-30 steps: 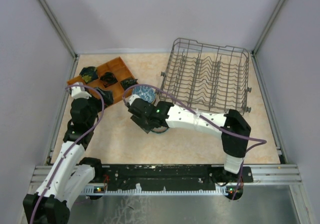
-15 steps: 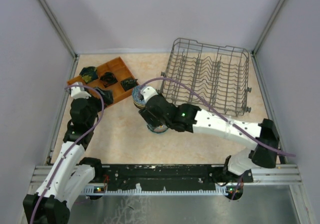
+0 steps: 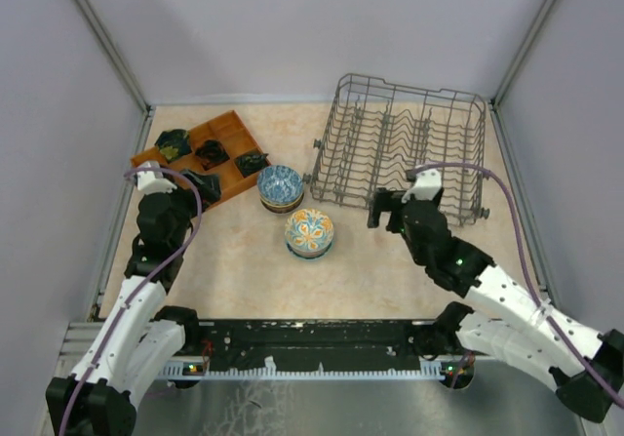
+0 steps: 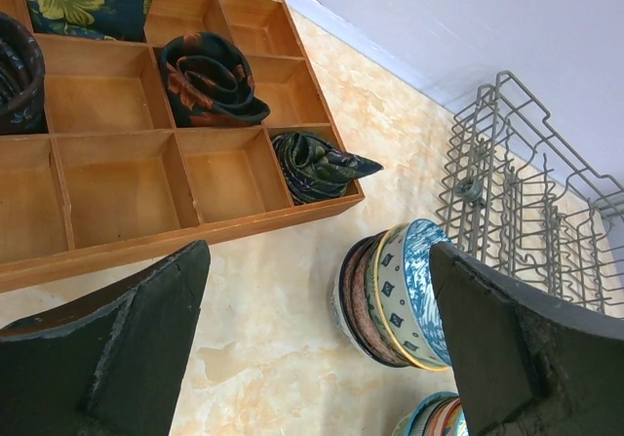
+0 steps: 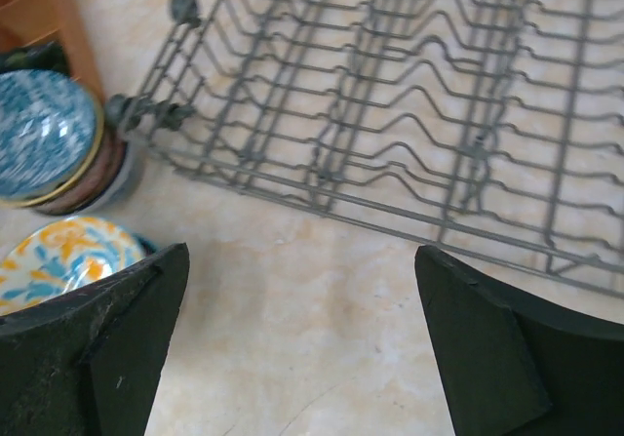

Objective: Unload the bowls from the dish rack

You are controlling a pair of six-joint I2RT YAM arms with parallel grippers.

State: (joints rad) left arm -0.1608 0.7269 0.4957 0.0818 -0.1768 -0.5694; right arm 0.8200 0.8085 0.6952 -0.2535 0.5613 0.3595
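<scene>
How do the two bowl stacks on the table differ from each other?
The blue stack has a blue-white top bowl; the orange stack has an orange-blue one. The blue stack stands beside the tray; the orange stack stands farther from it. Both stand upright outside the rack.

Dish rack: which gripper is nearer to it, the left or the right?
Right. The right gripper is just at the near edge of the dish rack; the left gripper is far off to its left, by the wooden tray.

The left end effector [image 4: 314, 343] and right end effector [image 5: 297, 343] both angle forward and down, jaws spread wide.
</scene>
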